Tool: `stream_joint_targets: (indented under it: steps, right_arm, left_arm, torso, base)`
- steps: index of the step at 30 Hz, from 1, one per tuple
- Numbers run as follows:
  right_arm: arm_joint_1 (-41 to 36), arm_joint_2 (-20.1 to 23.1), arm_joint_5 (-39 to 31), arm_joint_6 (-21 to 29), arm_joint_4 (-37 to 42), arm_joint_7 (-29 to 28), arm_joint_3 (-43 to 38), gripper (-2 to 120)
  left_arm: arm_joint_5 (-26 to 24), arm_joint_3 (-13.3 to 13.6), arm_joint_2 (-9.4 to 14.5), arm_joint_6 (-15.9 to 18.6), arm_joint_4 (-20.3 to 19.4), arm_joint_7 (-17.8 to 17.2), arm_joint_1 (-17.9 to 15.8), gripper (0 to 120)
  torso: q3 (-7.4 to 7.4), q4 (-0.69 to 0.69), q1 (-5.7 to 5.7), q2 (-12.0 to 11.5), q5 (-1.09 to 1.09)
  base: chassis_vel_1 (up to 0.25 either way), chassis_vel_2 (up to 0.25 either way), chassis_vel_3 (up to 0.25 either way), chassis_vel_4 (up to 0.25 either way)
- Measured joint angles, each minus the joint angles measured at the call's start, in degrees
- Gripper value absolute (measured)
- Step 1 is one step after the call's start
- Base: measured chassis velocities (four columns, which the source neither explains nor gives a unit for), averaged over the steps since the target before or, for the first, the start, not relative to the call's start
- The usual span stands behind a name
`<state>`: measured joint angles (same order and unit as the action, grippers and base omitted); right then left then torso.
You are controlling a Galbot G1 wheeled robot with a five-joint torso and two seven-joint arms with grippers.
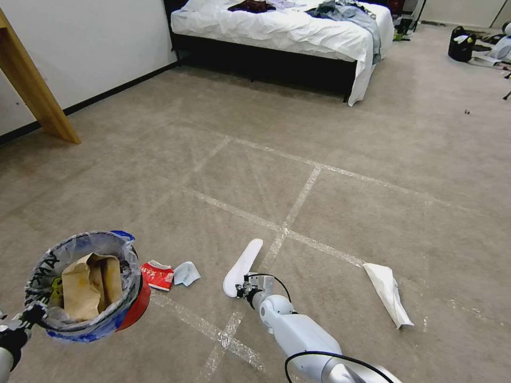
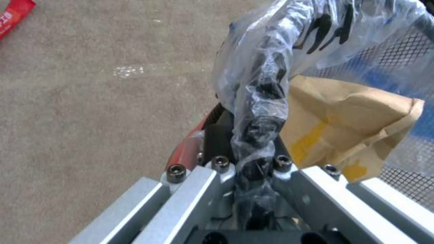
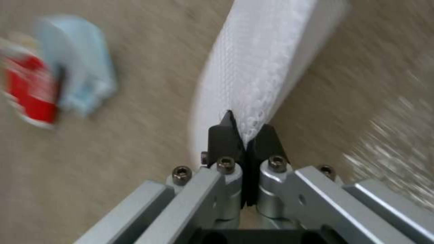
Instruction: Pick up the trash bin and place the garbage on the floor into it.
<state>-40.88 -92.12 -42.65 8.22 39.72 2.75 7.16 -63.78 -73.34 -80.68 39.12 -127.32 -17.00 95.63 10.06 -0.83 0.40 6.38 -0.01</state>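
Left claw (image 2: pixel 253 152) is clamping the trash bin (image 1: pixel 88 287) rim, brown paper bag (image 1: pixel 88 284) inside. Right claw (image 3: pixel 246 135) is pinching the white slipper (image 1: pixel 242 267). Red wrapper (image 1: pixel 157 275), light-blue scrap (image 1: pixel 186 273), tissue (image 1: pixel 388 292) are lying on the floor (image 1: pixel 346 159), uncollected.

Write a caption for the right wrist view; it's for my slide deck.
Right gripper pinches the white slipper above the carpet, red wrapper nearby.

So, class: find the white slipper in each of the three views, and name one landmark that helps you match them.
Head view: slipper low centre, on the carpet, its near end in the right gripper.
Left wrist view: not in it.
Right wrist view: slipper runs away from the shut fingers.
Shared landmark: the red wrapper appears in all three.
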Motion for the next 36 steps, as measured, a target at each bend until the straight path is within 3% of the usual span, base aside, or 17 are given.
stream_joint_targets:
  steps: [9,11,15,17,18,25,29,31,36]
  right_arm:
    - [-1.9,6.32,-2.38,-3.09,15.16,-0.97,1.65,0]
    - [-1.58,9.21,-3.22,-5.14,22.38,-0.87,2.08,0]
    - [-1.01,10.49,-2.67,-7.22,26.28,-0.6,2.43,0]
    - [0.78,12.88,-1.5,-10.96,33.87,-0.02,3.1,0]
    - [0.78,12.88,-1.5,-10.96,33.87,-0.02,3.1,0]
    - [8.61,17.21,-5.82,-15.99,50.62,4.63,6.66,0]
    - [14.96,18.16,-11.55,-15.58,57.69,5.83,10.4,0]
    - [15.32,18.2,-11.82,-15.51,57.98,5.85,10.64,0]
    - [24.44,19.92,-15.94,-13.25,62.62,5.41,18.7,0]
  left_arm:
    - [-0.03,0.47,0.33,0.32,-0.98,-0.23,0.12,0]
    - [-0.04,0.96,0.48,0.64,-1.38,-0.73,-0.03,0]
    - [-0.21,1.31,0.71,0.86,-1.56,-0.96,-0.07,0]
    - [-0.76,1.91,1.65,1.34,-1.76,-1.21,-0.18,0]
    - [-0.76,1.91,1.65,1.34,-1.76,-1.21,-0.18,0]
    - [-2.72,3.12,4.92,2.37,-1.75,-2.21,-0.99,0]
    - [-3.0,3.41,5.96,2.54,-1.57,-2.44,-1.28,0]
    - [-3.02,3.42,6.0,2.55,-1.56,-2.46,-1.29,0]
    - [-3.38,3.49,6.28,2.64,-1.47,-2.64,-1.57,0]
  torso:
    - [0.0,-0.01,0.0,0.0,0.02]
    - [-0.01,0.01,0.0,0.0,0.01]
    - [0.0,0.01,0.0,0.0,0.02]
    - [-0.01,0.01,0.0,0.0,0.02]
    - [-0.01,0.01,0.0,0.0,0.02]
    - [0.0,0.01,0.0,0.01,0.02]
    - [-0.01,0.02,0.0,0.01,0.01]
    - [-0.01,0.02,0.0,0.01,0.01]
    - [0.0,0.02,0.0,0.01,0.01]
  base:
    - [0.0,0.0,0.0,0.0]
    - [0.0,0.0,0.0,0.0]
    - [0.0,0.0,0.0,0.0]
    - [0.0,0.0,0.0,0.0]
    - [0.0,0.0,0.0,0.0]
    - [0.0,0.0,0.0,0.0]
    - [0.0,0.0,0.0,0.0]
    - [0.0,0.0,0.0,0.0]
    - [0.0,0.0,0.0,0.0]
